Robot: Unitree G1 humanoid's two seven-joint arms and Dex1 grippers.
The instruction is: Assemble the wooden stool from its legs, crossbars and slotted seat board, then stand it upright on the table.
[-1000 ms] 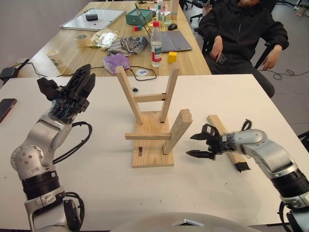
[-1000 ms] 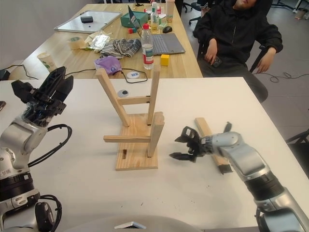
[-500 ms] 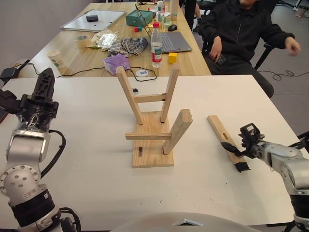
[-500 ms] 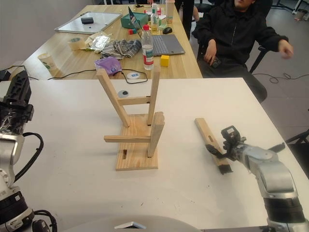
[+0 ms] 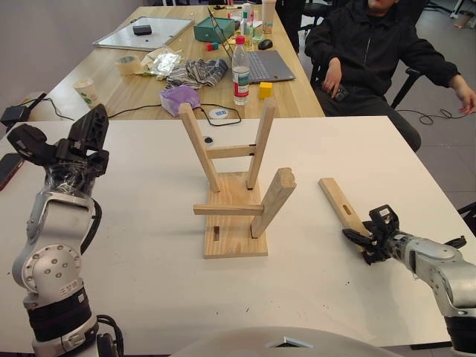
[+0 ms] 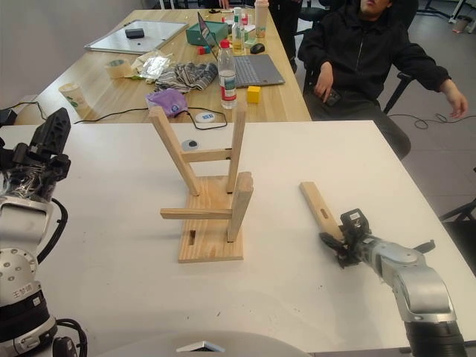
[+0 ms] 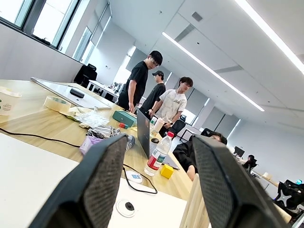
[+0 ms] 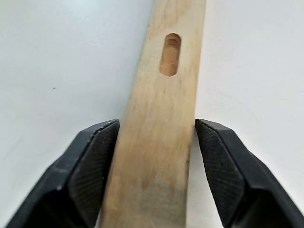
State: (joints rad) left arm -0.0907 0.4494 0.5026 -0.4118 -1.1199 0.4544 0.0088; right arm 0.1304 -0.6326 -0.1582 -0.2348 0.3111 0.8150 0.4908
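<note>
One loose leg [image 5: 340,206]: lying flat on the white bench [image 5: 149,245], right of the seat board [image 5: 232,249], slot facing up.
Right end effector [image 8: 157,124]: straddling that leg's near end, fingers spread open, one beside each edge.
Left end effector [image 5: 61,140]: hanging raised over the bench's left side, fingers gaping wide, carrying nothing.
Seat board: lying flat mid-bench, holding three legs [image 5: 262,141] standing up from it.
Crossbars [image 5: 230,151]: two, one bridging the back legs, the other fixed only to the front-right leg, its left end free.
Spare slot [image 5: 216,233]: showing open at the board's front-left.
</note>
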